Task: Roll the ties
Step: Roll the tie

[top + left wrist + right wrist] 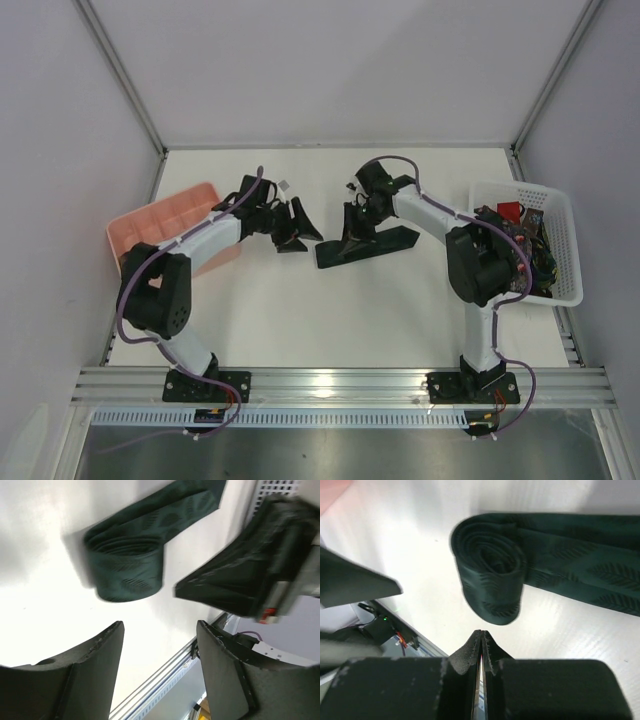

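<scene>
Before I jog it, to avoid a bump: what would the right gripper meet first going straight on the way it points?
Probably the rolled end of the tie, straight ahead of the shut right gripper in its wrist view; how far off is unclear.

the green tie (545, 565) runs off the right wrist view's edge, so its far end is not seen. the right end effector (185, 589) looks blurry from the left wrist. what lies in the white basket (570, 250) is too small to tell.
</scene>
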Action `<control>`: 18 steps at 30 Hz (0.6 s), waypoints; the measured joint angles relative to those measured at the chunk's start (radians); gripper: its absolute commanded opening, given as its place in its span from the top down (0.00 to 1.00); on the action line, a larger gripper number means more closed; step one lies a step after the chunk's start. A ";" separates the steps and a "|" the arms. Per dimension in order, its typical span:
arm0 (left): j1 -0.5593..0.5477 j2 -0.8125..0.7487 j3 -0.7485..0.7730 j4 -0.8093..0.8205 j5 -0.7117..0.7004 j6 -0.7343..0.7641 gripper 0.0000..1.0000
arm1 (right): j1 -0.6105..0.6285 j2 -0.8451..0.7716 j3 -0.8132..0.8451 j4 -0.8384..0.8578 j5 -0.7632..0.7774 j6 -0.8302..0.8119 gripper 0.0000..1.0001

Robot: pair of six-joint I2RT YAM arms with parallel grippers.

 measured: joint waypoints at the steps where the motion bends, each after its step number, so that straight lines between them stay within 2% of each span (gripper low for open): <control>1: 0.011 -0.006 -0.015 -0.006 0.001 0.007 0.33 | 0.003 0.002 0.012 0.000 -0.006 0.003 0.93; 3: 0.026 -0.008 -0.042 -0.015 0.002 0.022 0.31 | 0.004 0.011 0.036 0.003 -0.015 0.007 0.93; 4: 0.032 -0.008 -0.056 -0.018 0.004 0.026 0.24 | 0.004 0.016 0.047 0.005 -0.016 0.007 0.92; 7: 0.043 -0.007 -0.094 -0.019 0.021 0.039 0.20 | 0.004 0.036 0.064 0.011 -0.019 0.010 0.92; 18: 0.056 0.050 -0.111 0.053 0.093 0.048 0.18 | -0.007 0.131 0.077 0.019 -0.003 0.010 0.92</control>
